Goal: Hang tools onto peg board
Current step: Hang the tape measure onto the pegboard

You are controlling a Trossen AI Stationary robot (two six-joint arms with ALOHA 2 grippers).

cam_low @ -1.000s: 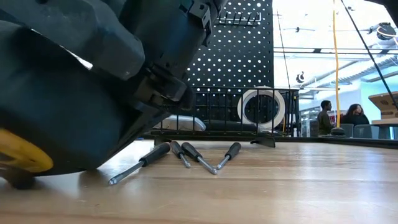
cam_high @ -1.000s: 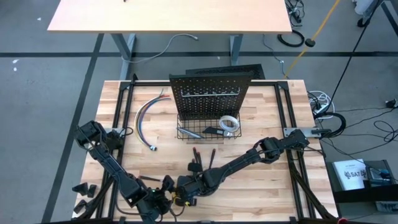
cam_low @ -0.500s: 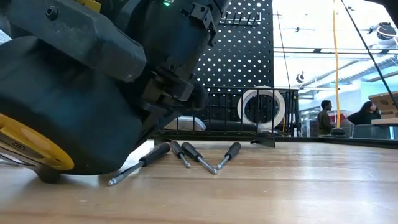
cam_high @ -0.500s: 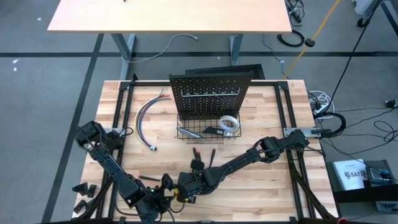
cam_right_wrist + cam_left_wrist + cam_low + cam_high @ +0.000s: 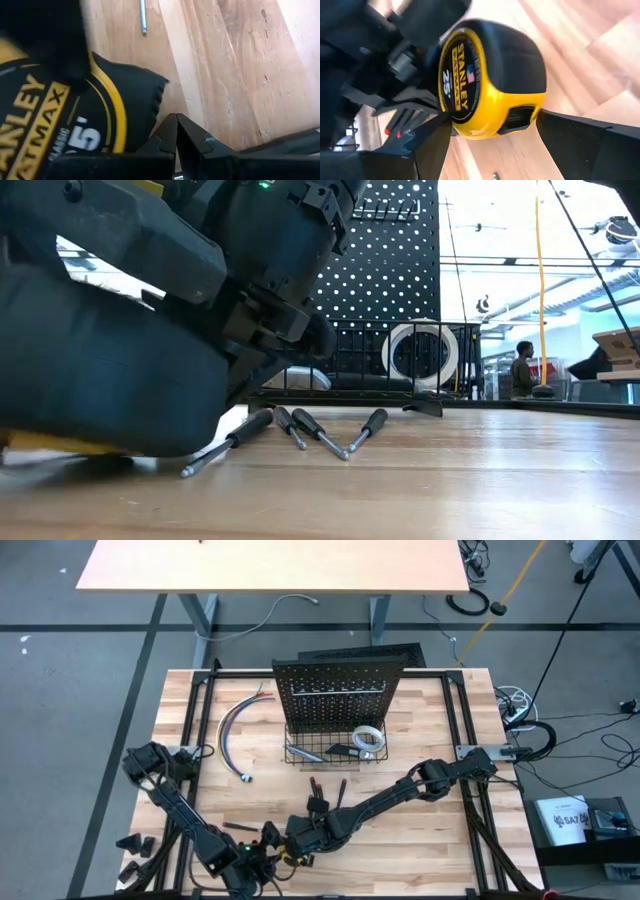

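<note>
Left gripper [image 5: 492, 125] first: its two dark fingers sit either side of the tape measure [image 5: 490, 80] and look clamped on the chunky yellow-and-black plastic body. That's down at the bottom centre-left of the high view, right at the near edge of the table [image 5: 430, 830]. The right gripper [image 5: 175, 125] is crammed in just beside it. Its tips meet in a point, so I'd call it closed with nothing I can see between them, the tape measure's rubbery black shell touching alongside. Progress-wise, I'd say we're early. Nothing I can see is actually hung on the peg board [image 5: 340, 690], the upright black perforated metal sheet in the middle of the high view. The white tape roll [image 5: 420, 355] stands on edge in the wire basket [image 5: 350, 340] at its foot, with something flat and greyish beside it that I can't identify for sure. The screwdrivers [image 5: 320, 428], slim steel shafts with dark ribbed handles, lie scattered on the pale wood just in front of the basket. The coloured cables [image 5: 235, 725] lie at left of the board.
</note>
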